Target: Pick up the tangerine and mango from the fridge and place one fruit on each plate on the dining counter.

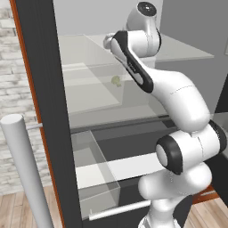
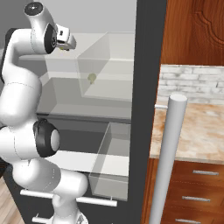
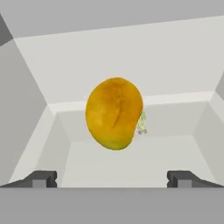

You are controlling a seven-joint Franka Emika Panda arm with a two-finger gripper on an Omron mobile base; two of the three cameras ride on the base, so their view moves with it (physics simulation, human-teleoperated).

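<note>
The arm is reaching into the open fridge (image 1: 40, 89), its hand up at the level of the upper glass shelf (image 1: 187, 53). In the hand view the tool (image 3: 112, 178) is standing wide — its two dark fingertips (image 3: 41, 178) are sitting far apart at the bottom, with nothing between them. The mango (image 3: 114, 113), golden-yellow and smooth, is lying straight ahead of the tool, centred between the fingers but farther in, apart from both tips. A small pale green piece (image 3: 141, 123) is peeking out just behind the mango's right side — the same green piece (image 1: 116, 80) is showing deep in the pale interior in the left base view. To the right of the fridge, the beige mottled worktop (image 2: 197, 131) is showing beyond a silver bar handle (image 2: 168, 157).
</note>
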